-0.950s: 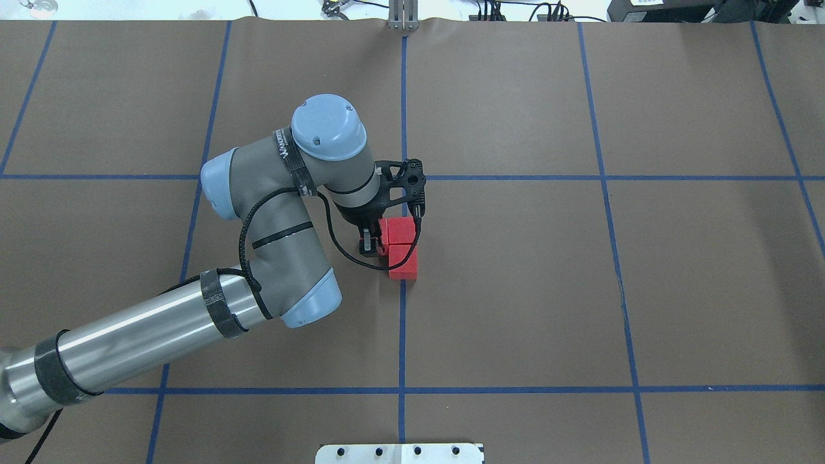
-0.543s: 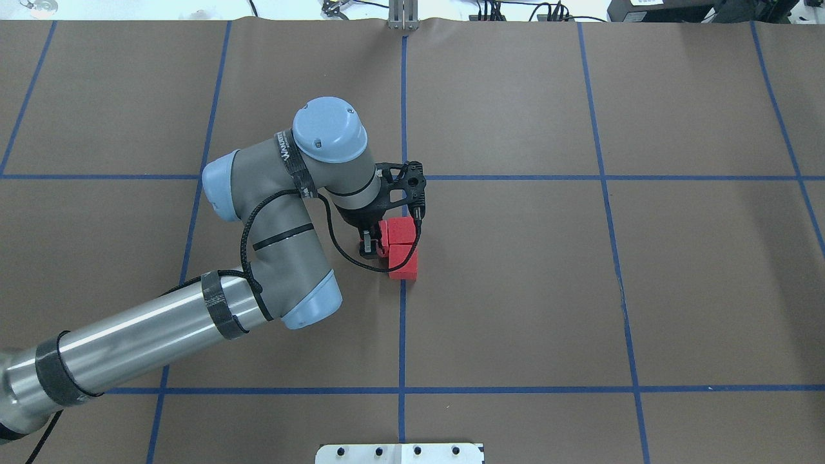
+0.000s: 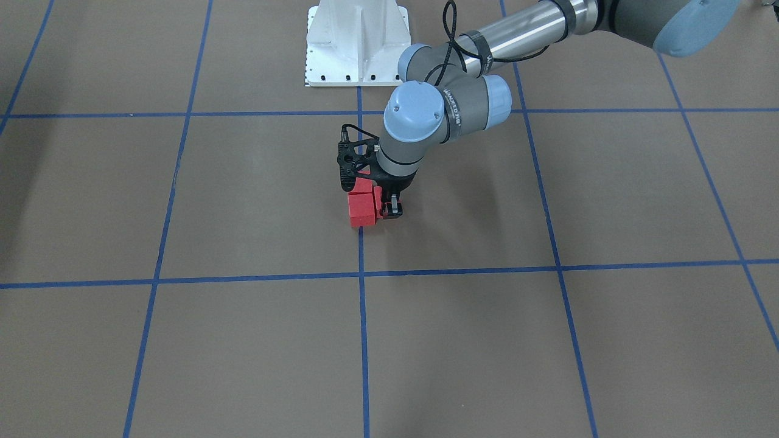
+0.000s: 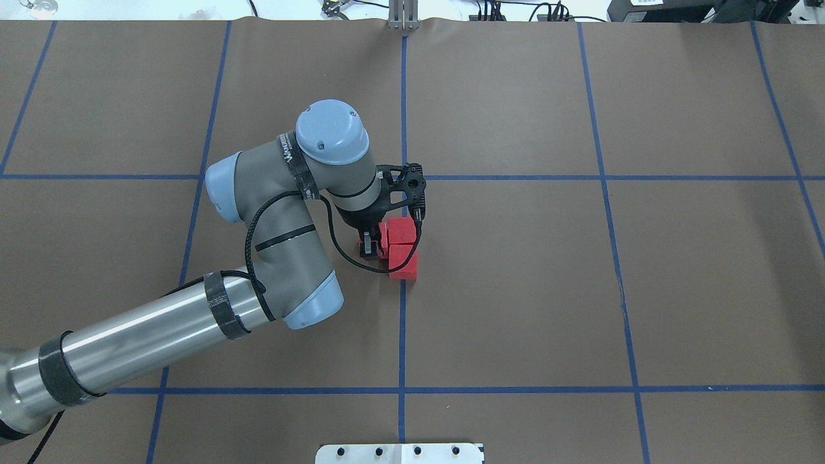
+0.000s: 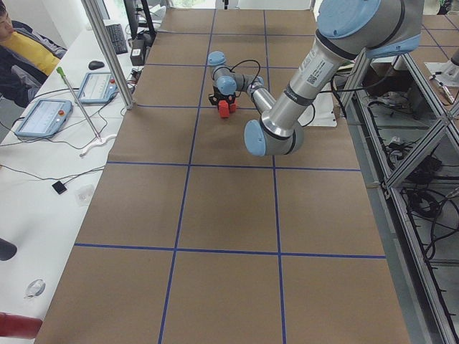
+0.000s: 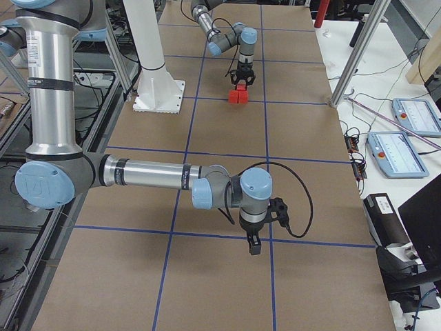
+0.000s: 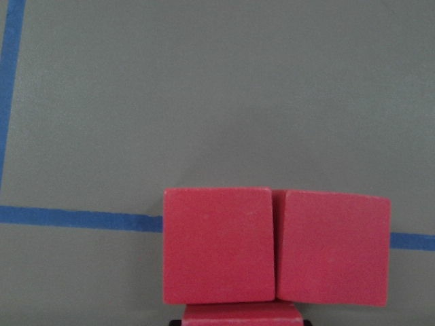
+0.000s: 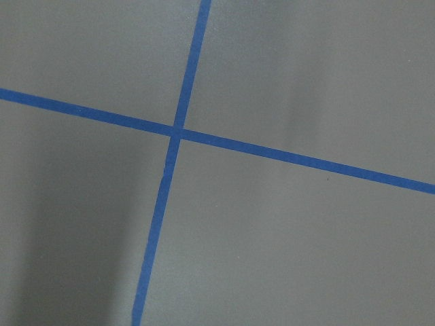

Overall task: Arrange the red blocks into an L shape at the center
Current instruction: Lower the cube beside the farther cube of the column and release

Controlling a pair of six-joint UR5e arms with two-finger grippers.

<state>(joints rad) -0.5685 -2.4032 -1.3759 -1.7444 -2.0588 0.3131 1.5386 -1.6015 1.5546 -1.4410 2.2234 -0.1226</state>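
Two red blocks [image 4: 403,231] [image 4: 405,263] sit side by side, touching, on the blue line at the table's center. They also show in the front view [image 3: 362,207] and the left wrist view [image 7: 219,244] [image 7: 333,248]. A third red block [image 7: 242,314] sits against their left side; only its top edge shows in the wrist view. My left gripper [image 4: 380,247] stands straight down over this third block and looks shut on it, low at the table. My right gripper [image 6: 253,247] shows only in the right side view, above a grid crossing; I cannot tell its state.
The brown paper table [image 4: 580,290] carries a blue tape grid. The robot's white base plate [image 3: 356,42] stands at the near edge. Operators' tablets [image 5: 43,115] lie on a side bench beyond the table's far edge.
The left arm's wrist and elbow have shifted slightly to the right. The gripper and the three blocks stay in nearly the same place.
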